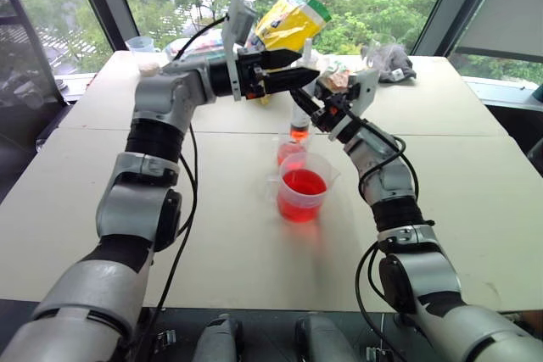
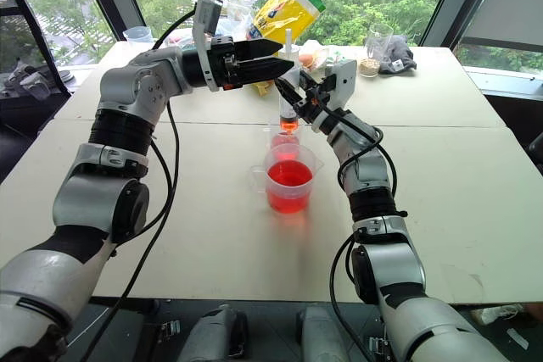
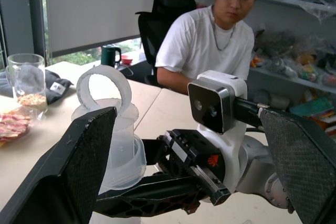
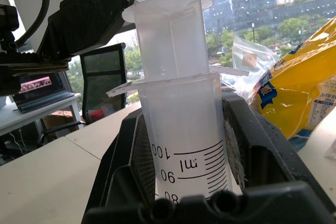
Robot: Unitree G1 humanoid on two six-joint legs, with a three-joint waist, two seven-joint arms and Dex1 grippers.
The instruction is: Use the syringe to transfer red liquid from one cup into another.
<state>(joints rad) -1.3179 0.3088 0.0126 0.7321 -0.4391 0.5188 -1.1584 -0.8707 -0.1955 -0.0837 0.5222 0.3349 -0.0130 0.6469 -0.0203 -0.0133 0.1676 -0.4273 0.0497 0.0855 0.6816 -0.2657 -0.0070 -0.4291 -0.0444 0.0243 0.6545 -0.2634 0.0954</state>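
My right gripper (image 2: 299,101) is shut on the barrel of the syringe (image 4: 184,129), holding it upright. Its orange-red tip (image 1: 299,132) hangs just over the small narrow cup (image 1: 289,153), which looks tinted red inside. Right in front of that cup stands the wider measuring cup (image 1: 303,194), holding red liquid (image 2: 289,175). My left gripper (image 2: 276,57) reaches in from the left, open and level. One of its fingers (image 3: 68,171) points at the white plunger's ring (image 3: 104,88), not touching it.
A yellow bag (image 1: 293,19), a snack packet (image 1: 337,75), a clear cup with beige grains (image 2: 371,47) and a dark cloth (image 1: 392,61) lie at the table's far side. Another clear cup (image 1: 140,44) stands far left. A person (image 3: 210,40) sits to the right of the table.
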